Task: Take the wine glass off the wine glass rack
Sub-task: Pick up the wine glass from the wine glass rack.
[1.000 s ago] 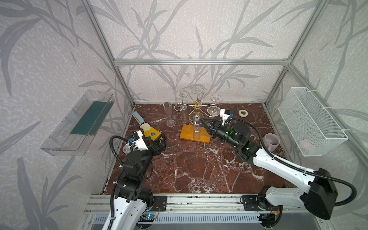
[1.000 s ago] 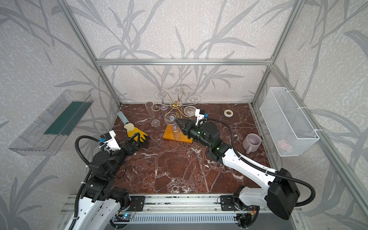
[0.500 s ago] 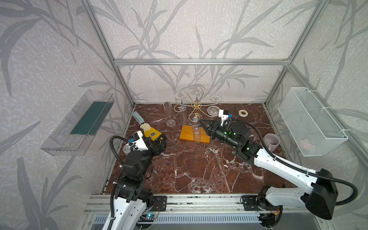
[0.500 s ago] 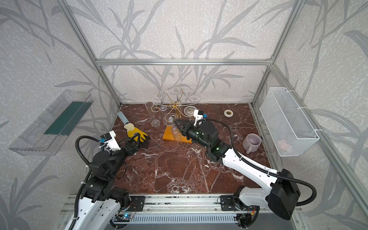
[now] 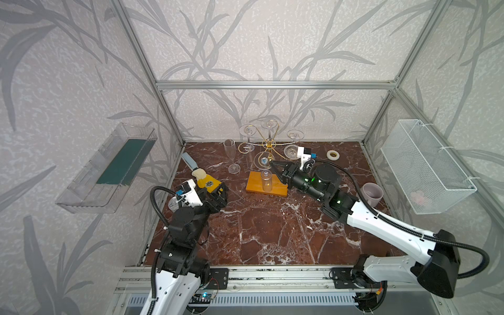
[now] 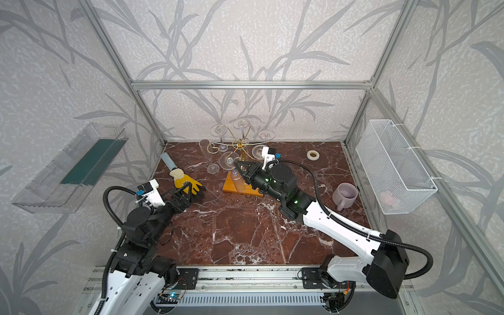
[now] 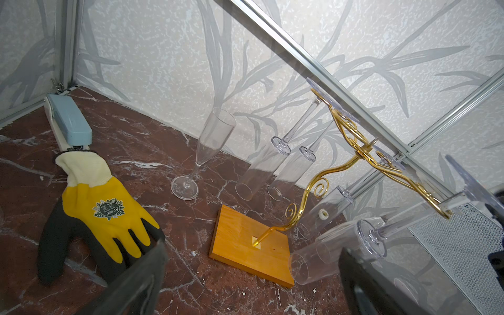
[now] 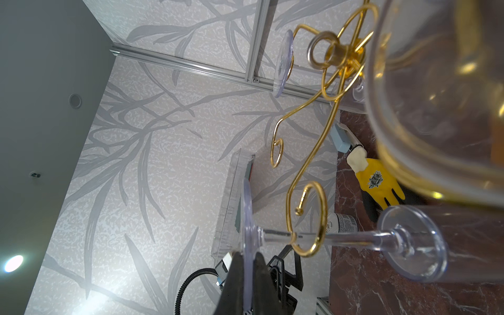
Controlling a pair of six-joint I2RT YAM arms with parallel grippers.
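The wine glass (image 8: 354, 236), likely light, slippery and brittle, hangs inverted with its stem through a scroll of the wine glass rack (image 7: 234, 251). The right pincer (image 8: 246, 257) is clamped on the foot's rim, a sound hold. The left pincer (image 5: 218, 195) stands apart, empty.

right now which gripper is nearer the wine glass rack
Right. The right gripper is at the wine glass rack, jaws shut on a hanging wine glass; the left gripper hovers open by the yellow glove, farther off.
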